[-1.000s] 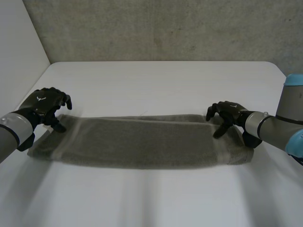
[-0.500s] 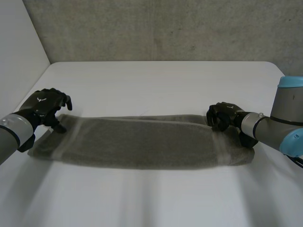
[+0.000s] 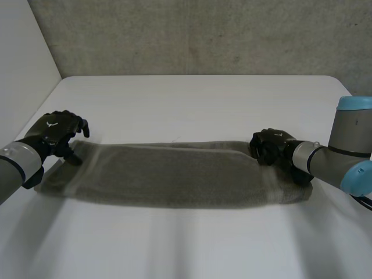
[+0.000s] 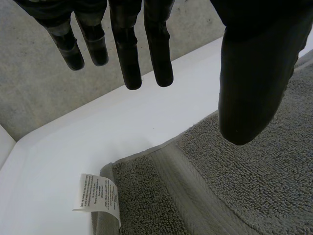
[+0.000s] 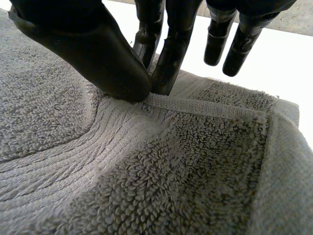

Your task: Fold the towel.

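Our right hand (image 3: 271, 146) pinches the towel (image 3: 168, 174) at its far edge for lifting; our left hand (image 3: 53, 131) hovers straight-fingered, empty.

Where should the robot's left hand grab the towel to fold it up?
Probably the far corner of the towel, by its white label, coming from above. The towel lies flat on the table, so only its hem gives something to pinch. The left hand hangs open over that corner; the right hand pinches the hem at the other end.
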Action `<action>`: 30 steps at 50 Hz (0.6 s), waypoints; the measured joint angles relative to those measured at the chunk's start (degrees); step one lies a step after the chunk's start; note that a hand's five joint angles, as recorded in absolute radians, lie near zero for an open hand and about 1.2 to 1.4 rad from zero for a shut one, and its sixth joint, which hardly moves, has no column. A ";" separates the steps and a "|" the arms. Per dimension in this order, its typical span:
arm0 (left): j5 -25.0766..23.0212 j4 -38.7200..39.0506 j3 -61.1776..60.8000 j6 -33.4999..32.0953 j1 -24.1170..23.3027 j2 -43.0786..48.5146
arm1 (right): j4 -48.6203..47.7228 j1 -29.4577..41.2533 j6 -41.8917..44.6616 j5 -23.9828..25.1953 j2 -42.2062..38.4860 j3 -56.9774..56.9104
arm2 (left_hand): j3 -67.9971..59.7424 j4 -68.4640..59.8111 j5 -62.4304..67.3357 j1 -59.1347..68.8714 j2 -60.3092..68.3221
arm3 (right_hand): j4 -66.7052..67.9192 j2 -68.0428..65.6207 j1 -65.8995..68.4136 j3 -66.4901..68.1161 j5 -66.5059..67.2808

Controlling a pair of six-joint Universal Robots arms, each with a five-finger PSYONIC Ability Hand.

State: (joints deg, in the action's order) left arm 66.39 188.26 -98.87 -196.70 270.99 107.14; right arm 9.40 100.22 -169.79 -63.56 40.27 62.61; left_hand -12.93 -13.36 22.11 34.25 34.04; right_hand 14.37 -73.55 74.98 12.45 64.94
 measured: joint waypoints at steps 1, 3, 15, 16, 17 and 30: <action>-0.01 0.00 0.00 0.00 0.01 0.00 | 0.00 0.00 0.05 0.00 0.11 0.17 | 0.00 0.00 0.01 0.00 0.00 | 0.00 0.00 -0.01 0.00 -0.38; -0.01 0.00 -0.01 0.00 0.03 0.00 | 0.00 -0.01 0.13 0.01 0.31 0.43 | 0.00 0.00 0.01 0.00 0.00 | 0.00 0.63 -0.97 0.00 -1.69; -0.03 0.00 -0.23 0.00 0.02 -0.05 | -0.03 -0.03 0.40 0.10 2.76 2.05 | 0.00 0.00 0.01 0.00 -0.08 | 0.00 25.31 -27.94 0.00 -27.54; -0.03 0.00 -0.24 0.00 0.01 -0.07 | -0.04 -0.03 0.49 0.10 2.94 2.18 | 0.00 0.00 0.00 0.00 -0.08 | 0.00 25.31 -27.94 0.00 -27.55; -0.03 0.00 -0.25 0.00 0.01 -0.08 | -0.04 -0.03 0.55 0.11 3.04 2.27 | 0.00 0.00 0.00 0.00 -0.08 | 0.00 25.31 -27.94 0.00 -27.55; -0.14 0.00 -0.46 0.04 0.06 -0.21 | -0.81 -0.03 3.55 -1.49 2.89 4.13 | 0.00 0.00 0.00 0.00 -0.08 | 0.00 25.49 -28.07 0.00 -27.56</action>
State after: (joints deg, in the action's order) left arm 66.25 188.26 -99.34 -196.66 271.05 106.93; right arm 8.58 100.20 -166.24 -65.05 43.17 66.73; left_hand -12.93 -13.36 22.12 34.25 33.95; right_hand 14.37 -48.05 46.91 12.45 37.38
